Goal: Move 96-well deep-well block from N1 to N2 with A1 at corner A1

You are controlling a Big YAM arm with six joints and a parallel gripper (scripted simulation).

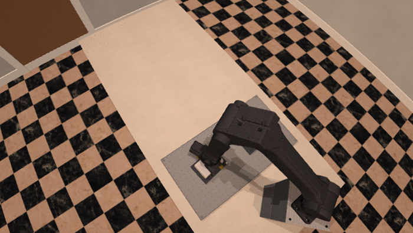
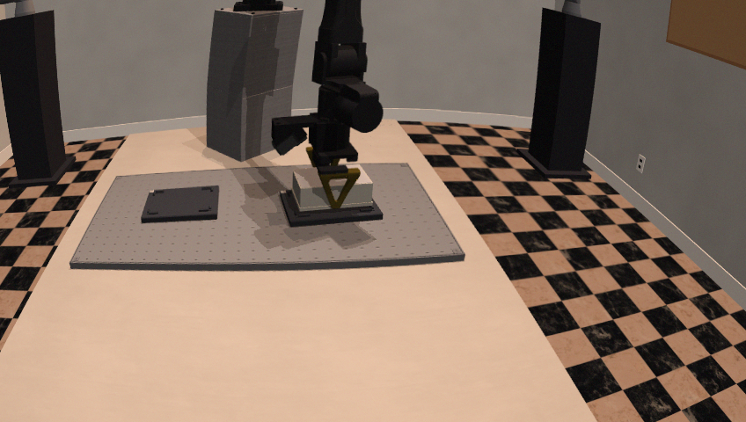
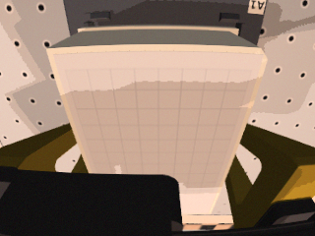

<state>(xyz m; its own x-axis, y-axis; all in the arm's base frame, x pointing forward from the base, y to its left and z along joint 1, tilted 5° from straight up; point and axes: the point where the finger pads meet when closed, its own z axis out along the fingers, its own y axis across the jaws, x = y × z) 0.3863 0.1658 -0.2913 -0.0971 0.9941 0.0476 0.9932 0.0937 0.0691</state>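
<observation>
The white 96-well deep-well block (image 2: 332, 189) stands on the dark plate nest N2 (image 2: 332, 213), on the right part of the grey perforated baseplate (image 2: 261, 216). My gripper (image 2: 333, 185) comes down from above and is shut on the block, one olive finger on each long side. In the wrist view the block (image 3: 157, 118) fills the middle, with the fingers at either side and the nest (image 3: 157, 10) behind it. The A1 label (image 3: 258, 4) shows on the nest's far right corner. The empty dark nest N1 (image 2: 180, 202) lies at the left of the baseplate. In the overhead view the arm covers most of the block (image 1: 202, 168).
A tall grey block (image 2: 251, 78) stands behind the baseplate, where the arm is mounted. Two black pillars (image 2: 33, 94) (image 2: 562, 89) stand on the floor at the table's far corners. The table edges drop to a chequered floor.
</observation>
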